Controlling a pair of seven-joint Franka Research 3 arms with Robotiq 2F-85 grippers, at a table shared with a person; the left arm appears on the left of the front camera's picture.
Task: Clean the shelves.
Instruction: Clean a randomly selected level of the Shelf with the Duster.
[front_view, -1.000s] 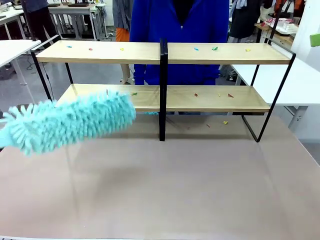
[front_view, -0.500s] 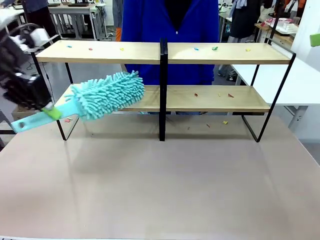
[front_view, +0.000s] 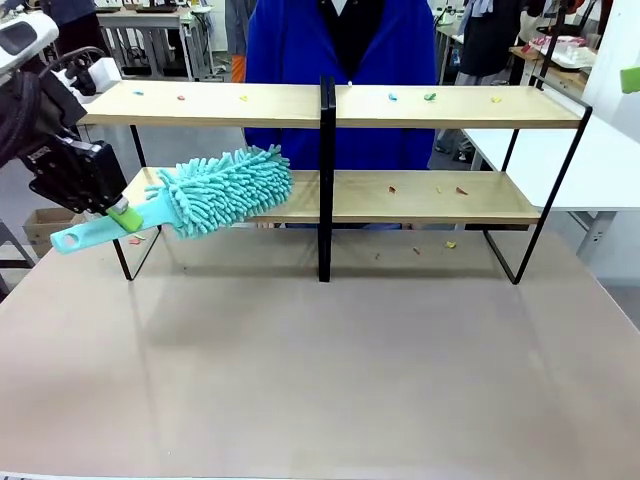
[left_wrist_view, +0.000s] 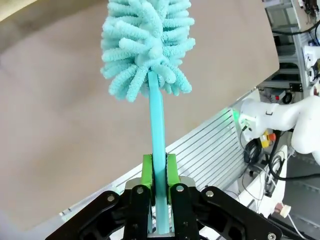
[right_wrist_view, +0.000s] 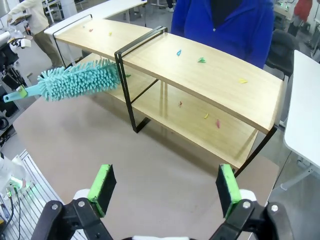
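Note:
The shelves (front_view: 200, 104) (right_wrist_view: 220, 75) stand across the far half of the table, two tiers of light wood boards in a black frame with a central post, strewn with small coloured scraps. My left gripper (front_view: 122, 213) (left_wrist_view: 159, 172) is shut on the handle of a turquoise microfibre duster (front_view: 222, 188) (left_wrist_view: 146, 45) (right_wrist_view: 80, 77). The duster's fluffy head is in the air in front of the left lower board. My right gripper (right_wrist_view: 164, 186) hangs open above the table, well short of the shelves, with nothing between its green pads.
A person in a blue jacket (front_view: 330, 50) stands behind the shelves. White tables (front_view: 590, 160) flank the shelves on both sides. Several coloured scraps (front_view: 450, 244) lie on the tabletop under the right lower board.
My left arm has swung the duster toward the shelves and to the right, from over the table's left side to just in front of the left lower board.

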